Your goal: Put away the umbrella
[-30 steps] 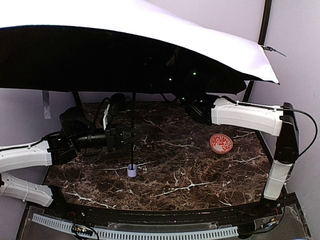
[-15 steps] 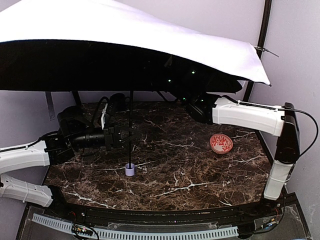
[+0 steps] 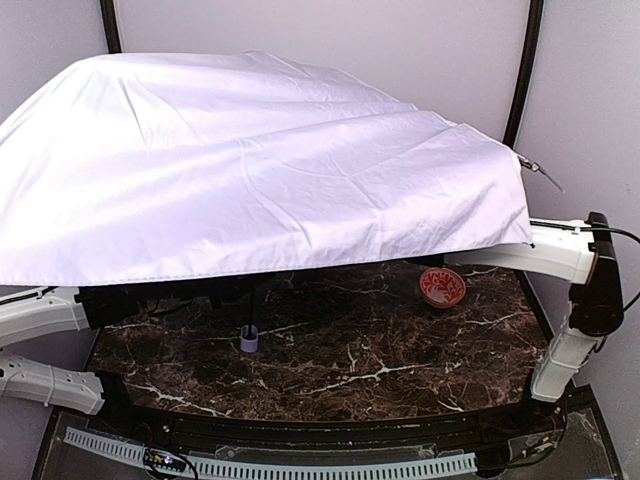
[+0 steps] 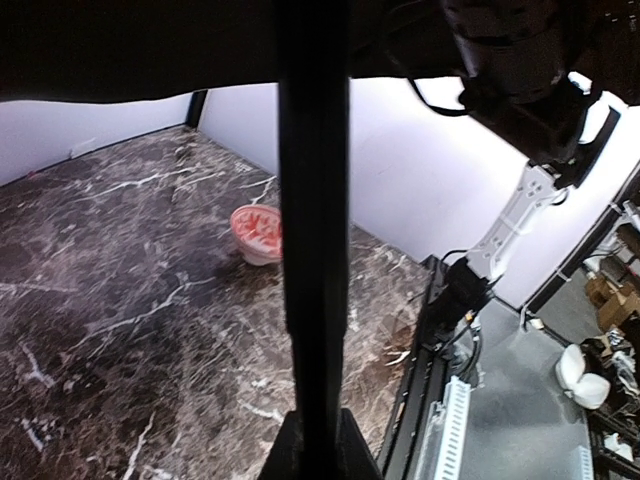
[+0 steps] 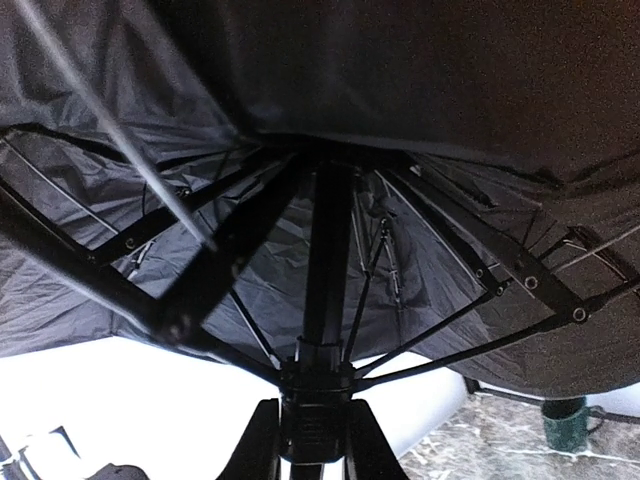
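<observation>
Umbrella [image 3: 250,170] upright, shaft vertical, handle [image 3: 248,339] lowest

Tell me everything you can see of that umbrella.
The umbrella is spread wide, its pale lavender-white cloth creased and sloping over most of the table. Underneath, the lining is black, with black ribs fanning from the hub. Its black shaft stands upright, small lavender handle down near the table. The left gripper clamps the shaft; the right gripper holds the hub.

Bench [image 3: 400,350]: dark brown marble-pattern top with white veining, black edging along the near side. Walls [image 3: 400,50]: plain, pale lavender-white, at rear and both sides; black upright posts [image 3: 524,70] stand at the rear corners. Lighting is even and soft.
</observation>
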